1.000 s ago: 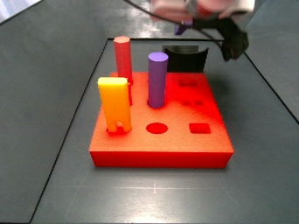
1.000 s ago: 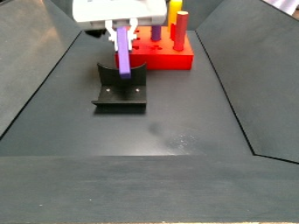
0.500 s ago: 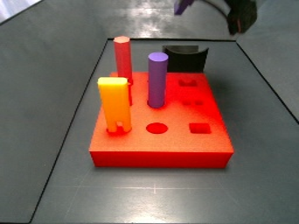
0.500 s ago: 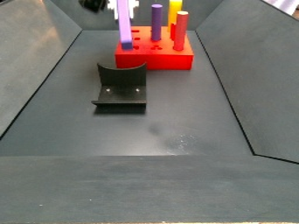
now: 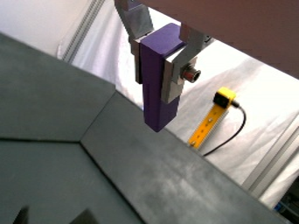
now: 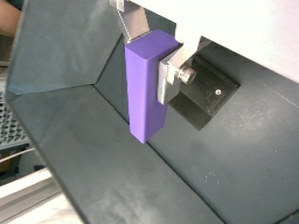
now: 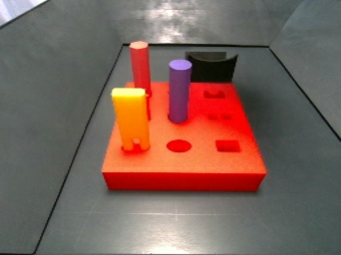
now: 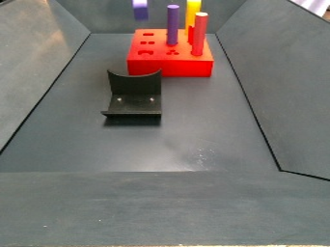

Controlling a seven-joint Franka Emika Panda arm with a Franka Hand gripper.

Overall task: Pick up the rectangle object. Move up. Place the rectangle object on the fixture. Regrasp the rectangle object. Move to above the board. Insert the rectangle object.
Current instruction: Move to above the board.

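Since earlier the jaws [image 5: 160,54] have risen out of both side views, pinching the bar [image 5: 159,79], which hangs lengthwise below them.

End effector [image 5: 163,48] high above floor; board [image 7: 200,164] crowded — purple cylinder [image 7: 178,90], yellow-orange peg [image 7: 130,118].

Purple, square-edged rectangle object [image 5: 160,77] clamped at its upper end between the silver fingers [image 5: 135,19] of the gripper [image 5: 163,44] in both wrist views, hanging clear of the dark floor; only its lower tip [image 8: 139,8] visible at the top edge of a side view; red-orange board [image 7: 200,164] flat mid-frame, bearing red, purple and yellow pegs; black fixture [image 8: 134,95] left of centre, just in front of the board, empty.
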